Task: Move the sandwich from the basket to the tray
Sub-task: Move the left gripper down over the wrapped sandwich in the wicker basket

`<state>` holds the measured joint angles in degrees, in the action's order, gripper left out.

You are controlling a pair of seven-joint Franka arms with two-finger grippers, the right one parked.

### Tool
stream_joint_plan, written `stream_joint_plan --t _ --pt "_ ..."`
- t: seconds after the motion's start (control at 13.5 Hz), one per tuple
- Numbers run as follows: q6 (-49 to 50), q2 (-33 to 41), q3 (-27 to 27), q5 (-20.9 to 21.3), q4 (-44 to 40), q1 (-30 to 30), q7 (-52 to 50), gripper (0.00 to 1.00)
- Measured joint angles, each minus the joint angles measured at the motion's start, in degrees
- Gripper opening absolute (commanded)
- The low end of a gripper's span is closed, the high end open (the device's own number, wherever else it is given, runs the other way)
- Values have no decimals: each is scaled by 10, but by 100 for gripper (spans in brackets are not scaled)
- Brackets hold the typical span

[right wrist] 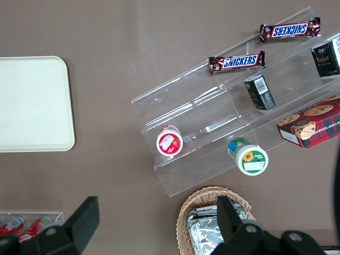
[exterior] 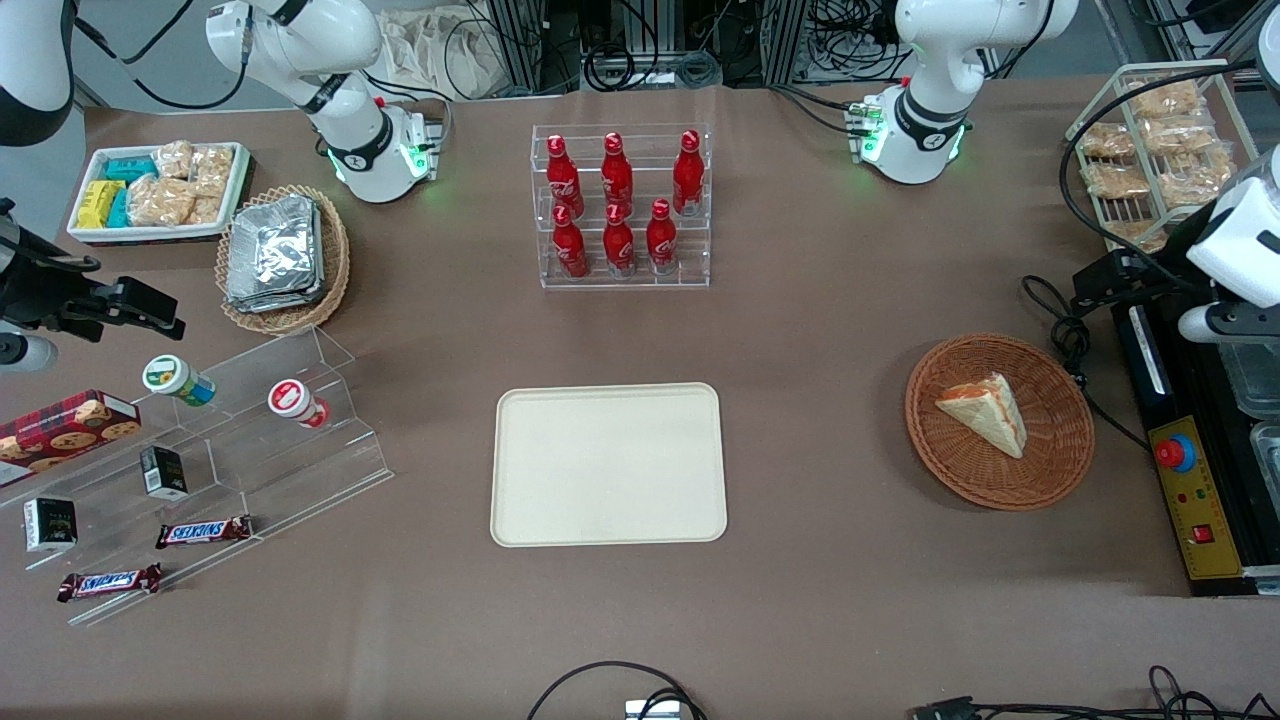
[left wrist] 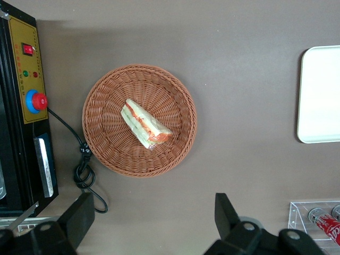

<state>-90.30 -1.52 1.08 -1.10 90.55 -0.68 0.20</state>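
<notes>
Sandwich [exterior: 985, 413], a clear-wrapped triangular wedge of white bread, lies on its side inside the round reddish-brown wicker basket [exterior: 1050, 470], roughly at the basket's centre, with the red-orange and green filling layers showing along one long edge [left wrist: 145, 124]. The basket [left wrist: 106, 143] rests on the brown table [exterior: 820, 330] toward the working arm's end, just beside a black control box [exterior: 1195, 500] bearing a red button [exterior: 1174, 453]; a black cable [left wrist: 84, 159] coils between box and basket. The cream-beige rectangular tray [exterior: 608, 463] sits flat at the table's middle, well apart from the basket, with nothing on it; one rounded edge of it [left wrist: 319, 95] shows in the left wrist view. The left arm's gripper [left wrist: 154, 223] hangs high above the table, well away from the basket's rim, clear of the wicker, its two black fingers [left wrist: 226, 212] spread wide and holding nothing. Farther from the front camera than the tray stands a clear acrylic rack [exterior: 622, 205] of red Coca-Cola bottles [exterior: 618, 170]. Toward the parked arm's end lie a stepped acrylic display [exterior: 230, 450] with Snickers bars [exterior: 203, 531] and a lighter wicker basket [exterior: 335, 260] of silver foil packets [exterior: 272, 252].
</notes>
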Motion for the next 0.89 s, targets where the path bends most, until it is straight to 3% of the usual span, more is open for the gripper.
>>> stream_joint_plan --t 0.37,0.59,0.89 --pt "0 -3 -1 0 1 0 -13 100" --pt "-10 -21 -1 16 16 0 -70 100" --pt "-106 -28 -2 21 99 1 -157 100"
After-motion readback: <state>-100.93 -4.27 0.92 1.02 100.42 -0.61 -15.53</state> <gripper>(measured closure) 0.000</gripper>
